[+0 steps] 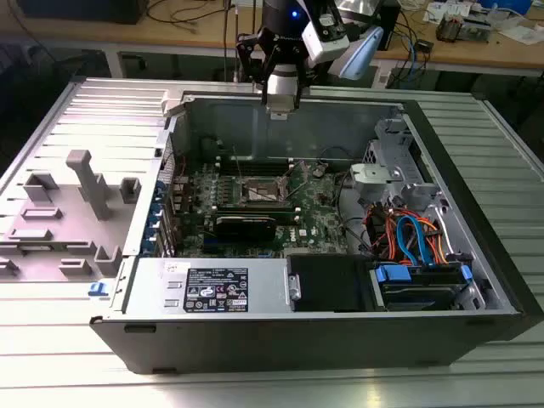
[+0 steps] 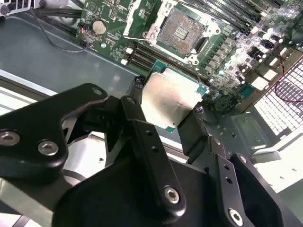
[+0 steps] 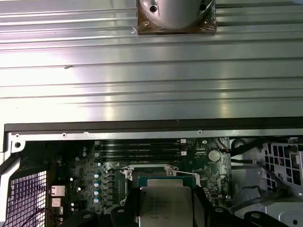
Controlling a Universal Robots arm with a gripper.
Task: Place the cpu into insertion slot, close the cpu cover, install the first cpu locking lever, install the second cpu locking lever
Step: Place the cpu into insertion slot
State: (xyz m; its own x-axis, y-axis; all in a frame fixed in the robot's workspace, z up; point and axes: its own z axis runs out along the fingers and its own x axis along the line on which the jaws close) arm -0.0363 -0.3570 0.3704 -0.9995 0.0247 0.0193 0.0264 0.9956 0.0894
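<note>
Gripper [image 1: 280,104], exterior view: upper centre of frame, with the insertion slot [image 1: 261,192] below it at mid-frame. Second wrist view: you're clamped on the cpu [image 2: 171,100], held flat, with the bare insertion slot just beyond. First wrist view: the cpu partly hides the insertion slot.

So the worktop [image 1: 51,357] is one of those ribbed aluminium slat jobs, silver with long grooves all the way across; same slats in the first wrist view [image 3: 142,71]. Sitting flat on it is the open computer case [image 1: 297,340], dark walls, lid off. Just beside the case, on the exterior view's left, a bunch of grey blocks [image 1: 85,178] stand on the slats, plus a little blue piece [image 1: 98,289]. In the first wrist view a round metal base [image 3: 176,12] sits on the slats too, apart from the case.
</note>
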